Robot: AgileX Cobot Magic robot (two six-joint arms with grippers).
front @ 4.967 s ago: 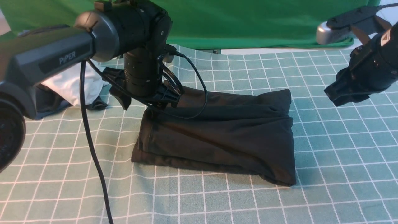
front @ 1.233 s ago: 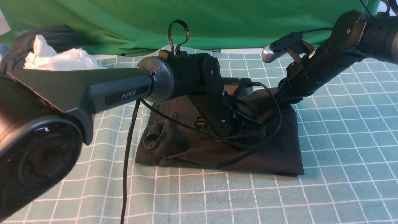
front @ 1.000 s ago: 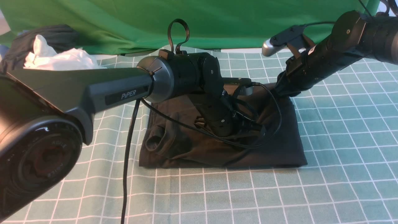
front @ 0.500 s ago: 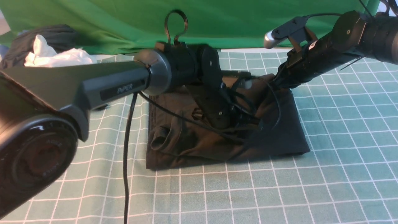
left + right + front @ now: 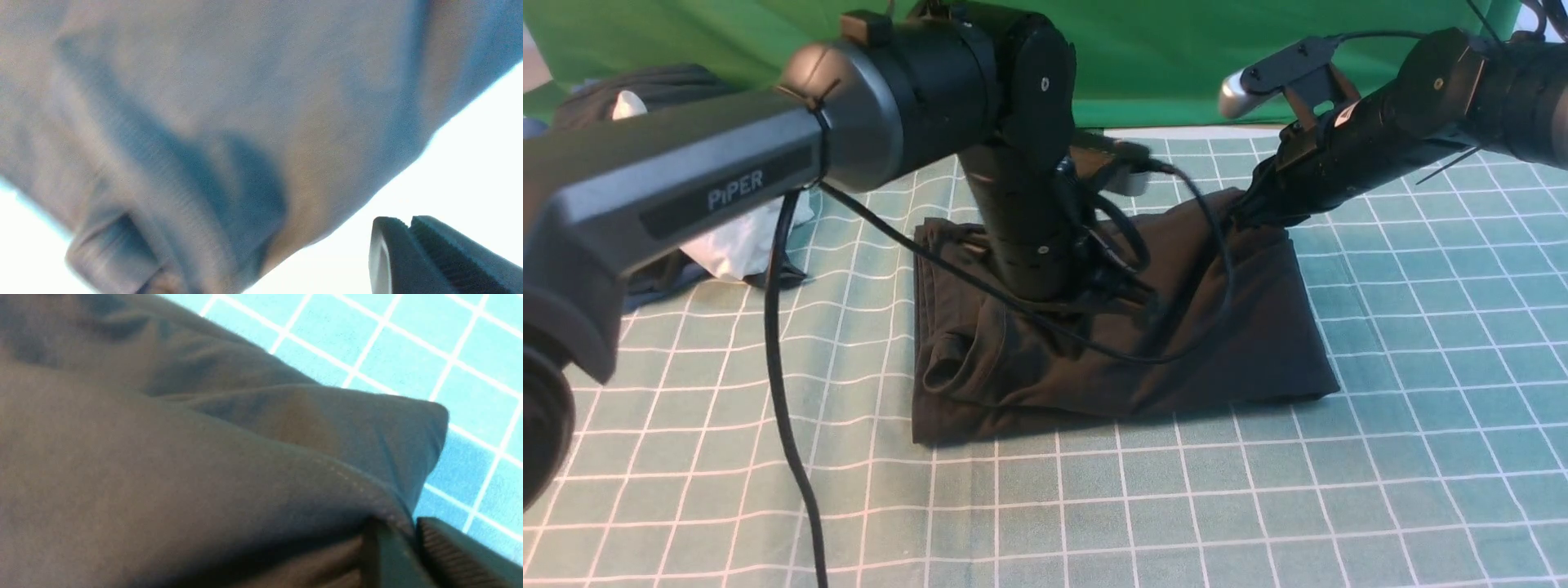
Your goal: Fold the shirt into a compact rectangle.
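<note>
At the middle of the green checked cloth [image 5: 1421, 408] lies the black shirt [image 5: 1241, 327], folded into a rough rectangle. Over the cloth's middle, the left gripper [image 5: 408, 222] hangs just above the fabric, its jaws pressed together on nothing. Toward the cloth's far right, the right gripper [image 5: 414, 528] narrowly pinches the shirt's stitched corner hem.

The shirt [image 5: 1241, 327] is soft, matt black cloth with a stitched hem [image 5: 339, 469]. The table cover [image 5: 1258, 506] is thin checked cloth, slightly wrinkled. My left arm [image 5: 686, 188] has a smooth grey casing; the fingers [image 5: 457, 559] of my right gripper [image 5: 412, 543] are matt, finely ribbed.
</note>
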